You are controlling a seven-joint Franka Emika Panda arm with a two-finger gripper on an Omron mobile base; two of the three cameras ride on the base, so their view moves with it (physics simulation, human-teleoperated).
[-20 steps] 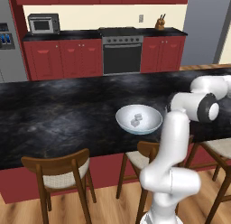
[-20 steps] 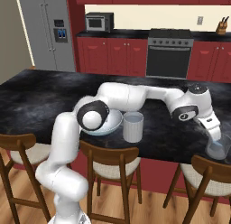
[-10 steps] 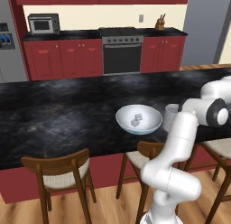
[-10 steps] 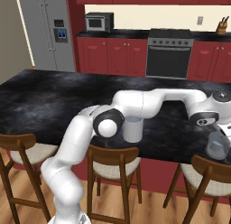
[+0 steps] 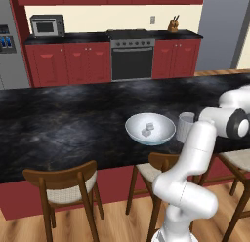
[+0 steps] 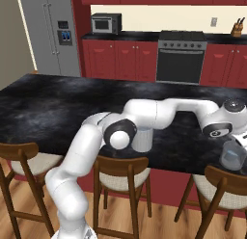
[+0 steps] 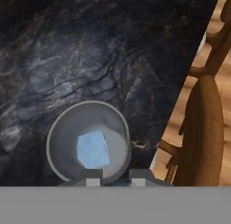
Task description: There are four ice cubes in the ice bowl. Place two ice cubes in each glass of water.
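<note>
from the hand camera i'm looking straight down into a glass (image 7: 89, 141) standing on the dark marble counter (image 7: 90, 51), close to the counter's edge. a light blue ice cube (image 7: 93, 149) lies at the bottom of that glass. the gripper (image 7: 115, 175) sits right at the rim, its two tips just showing at the bottom of the frame with a small gap between them and nothing pinched there; they look parted, though i see too little of them to be certain. a wooden chair back (image 7: 203, 128) stands beyond the counter edge.

in the right base view the same glass (image 6: 233, 155) is near the front edge of the counter, with the wrist just above it and the arm stretched far out to the right. a second glass (image 6: 142, 139) stands behind the elbow, partly hidden.

in the left base view the bowl (image 5: 150, 129) rests on the counter with pale cubes (image 5: 147, 129) inside, two or three as far as i can make out. the second glass (image 5: 185, 127) stands just beside the bowl, on its right.
</note>
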